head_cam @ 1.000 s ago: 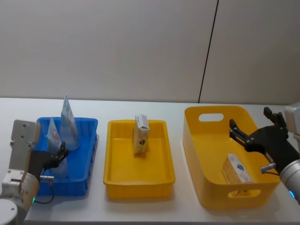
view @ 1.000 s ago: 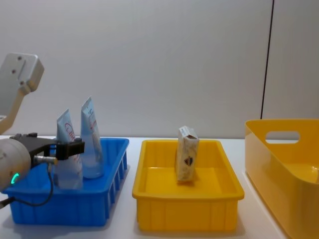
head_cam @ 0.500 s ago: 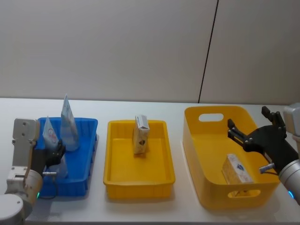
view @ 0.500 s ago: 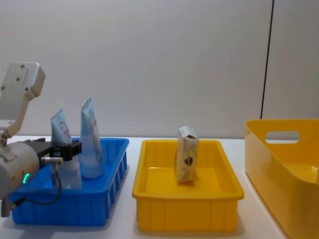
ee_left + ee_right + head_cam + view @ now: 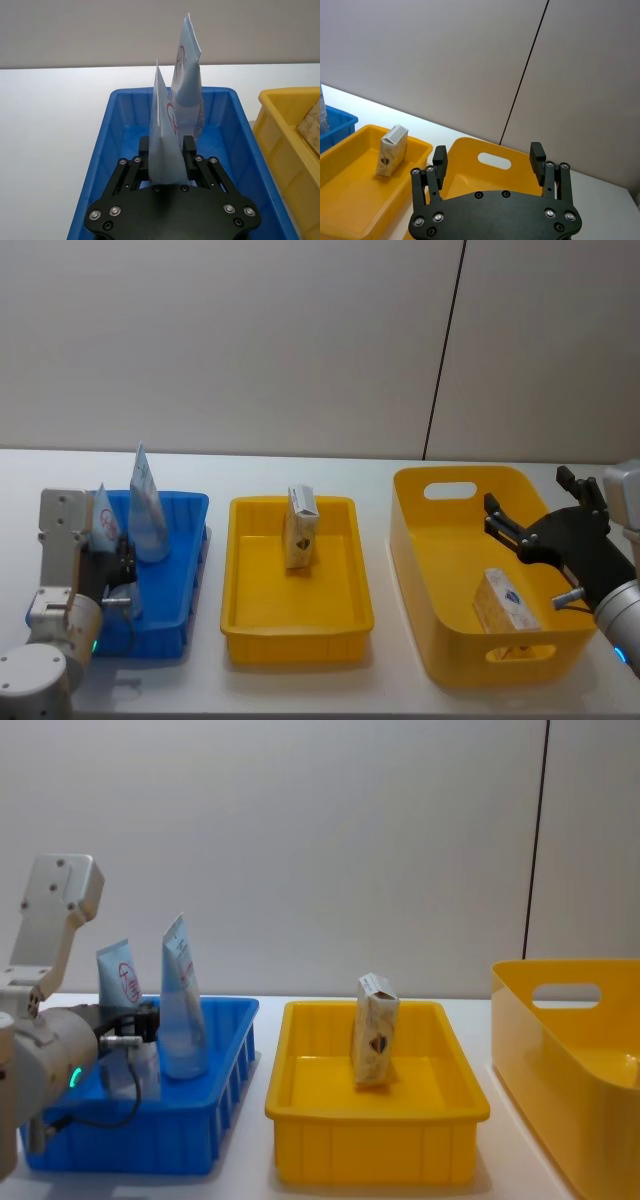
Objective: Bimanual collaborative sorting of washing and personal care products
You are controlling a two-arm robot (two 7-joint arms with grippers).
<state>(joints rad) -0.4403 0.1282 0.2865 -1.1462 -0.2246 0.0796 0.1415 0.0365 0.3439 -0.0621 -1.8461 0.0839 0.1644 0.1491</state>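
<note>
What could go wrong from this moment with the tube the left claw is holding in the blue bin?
1. The left claw is shut on the held tube close beside the standing tube; moving it sideways may knock that one over inside the blue bin.
2. The grip sits well below the held tube's thin flat top, so the tube may tilt or slip when lifted.

Two pale tubes stand upright in the blue bin; a beige pack sits in each yellow bin.
</note>
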